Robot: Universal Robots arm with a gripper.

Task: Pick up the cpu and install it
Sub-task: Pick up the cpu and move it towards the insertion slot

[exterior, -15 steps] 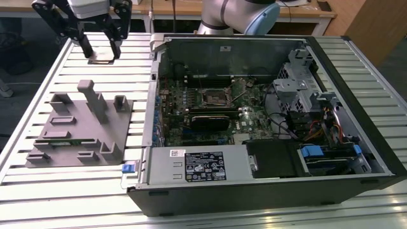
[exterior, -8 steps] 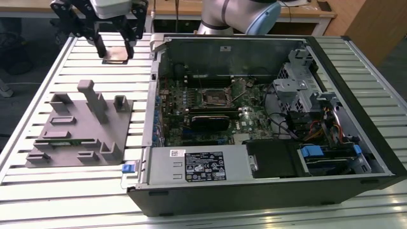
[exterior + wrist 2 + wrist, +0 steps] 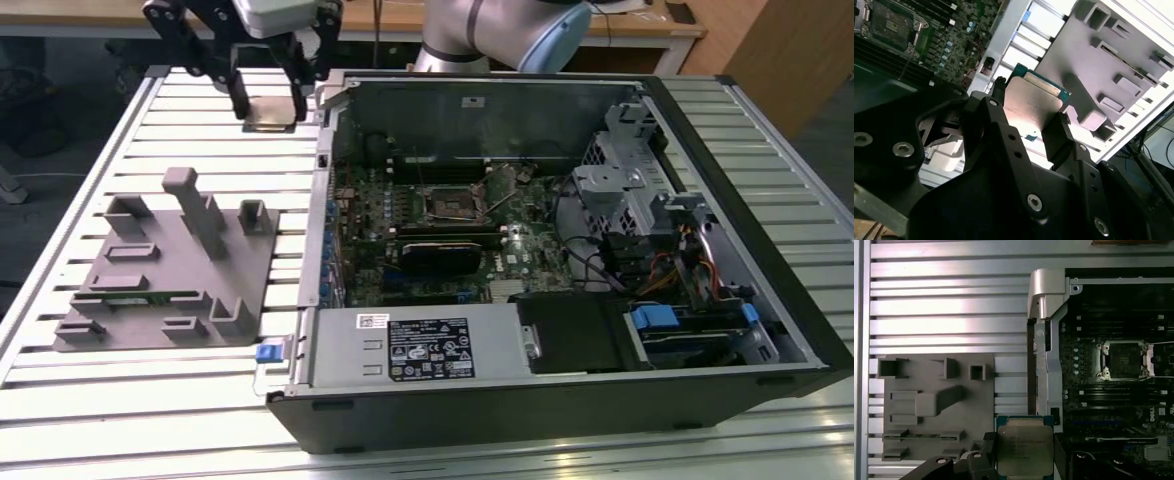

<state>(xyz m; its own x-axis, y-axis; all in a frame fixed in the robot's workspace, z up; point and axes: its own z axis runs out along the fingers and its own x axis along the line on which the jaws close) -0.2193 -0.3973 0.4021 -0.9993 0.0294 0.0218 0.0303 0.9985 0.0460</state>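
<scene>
Pick looks done, carry in hand: the gripper is clamped on the cpu over the slatted table, just outside the case, the socket at four o'clock of it in the exterior view; seating will want it square to that frame

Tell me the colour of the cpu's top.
The cpu top is silver-grey, clearest in the first wrist view.
</scene>
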